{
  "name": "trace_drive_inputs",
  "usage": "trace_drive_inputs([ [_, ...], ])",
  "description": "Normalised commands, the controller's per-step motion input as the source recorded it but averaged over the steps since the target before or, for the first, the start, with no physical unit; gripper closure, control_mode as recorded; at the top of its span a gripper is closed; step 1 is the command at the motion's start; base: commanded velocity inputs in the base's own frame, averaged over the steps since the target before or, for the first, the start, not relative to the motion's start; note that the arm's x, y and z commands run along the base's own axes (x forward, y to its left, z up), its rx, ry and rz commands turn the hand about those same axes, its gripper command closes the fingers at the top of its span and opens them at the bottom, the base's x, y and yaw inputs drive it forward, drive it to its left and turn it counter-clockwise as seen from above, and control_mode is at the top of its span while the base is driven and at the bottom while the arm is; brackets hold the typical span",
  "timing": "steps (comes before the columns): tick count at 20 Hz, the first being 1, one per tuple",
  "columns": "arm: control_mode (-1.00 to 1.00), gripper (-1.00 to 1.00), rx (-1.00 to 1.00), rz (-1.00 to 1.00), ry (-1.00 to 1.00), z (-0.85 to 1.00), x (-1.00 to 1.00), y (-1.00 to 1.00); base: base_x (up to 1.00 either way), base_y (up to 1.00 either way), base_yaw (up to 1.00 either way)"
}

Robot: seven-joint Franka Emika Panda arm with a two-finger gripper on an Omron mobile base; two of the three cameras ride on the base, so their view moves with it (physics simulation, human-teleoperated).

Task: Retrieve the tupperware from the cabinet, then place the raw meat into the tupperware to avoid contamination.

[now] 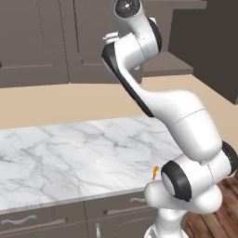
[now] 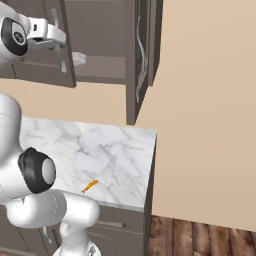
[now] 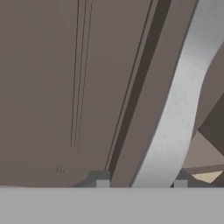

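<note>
tupperware sits on the inner shelf of the cabinet, a small pale shape half hidden behind the edge of the open left door in the right base view; its outline is too blurred to say more. the gripper is raised at that door's silver bar handle — in the hand view its two dark fingertips stand apart with the handle running down between them, one tip on each side, but whether the pads press on the metal cannot be told, since the tips are cut off at the bottom.

one piece of raw meat lies on the marble counter near its front edge, a single orange-brown morsel, partly covered by the arm's shoulder in the left base view. two cabinet doors stand open in the right base view — the right door is seen edge-on. one low drawer handle shows whole; another is cut by the arm.
</note>
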Motion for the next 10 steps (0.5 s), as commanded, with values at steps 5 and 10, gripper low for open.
trace_drive_inputs([
  [5, -1.0, 1.0, -0.01, -0.15, 0.0, -0.03, -0.41, 0.54, 0.0, 0.0, 0.0],
  [10, -1.0, 1.0, -0.02, -0.19, 0.0, -0.24, -0.36, 0.7, 0.0, 0.0, 0.0],
])
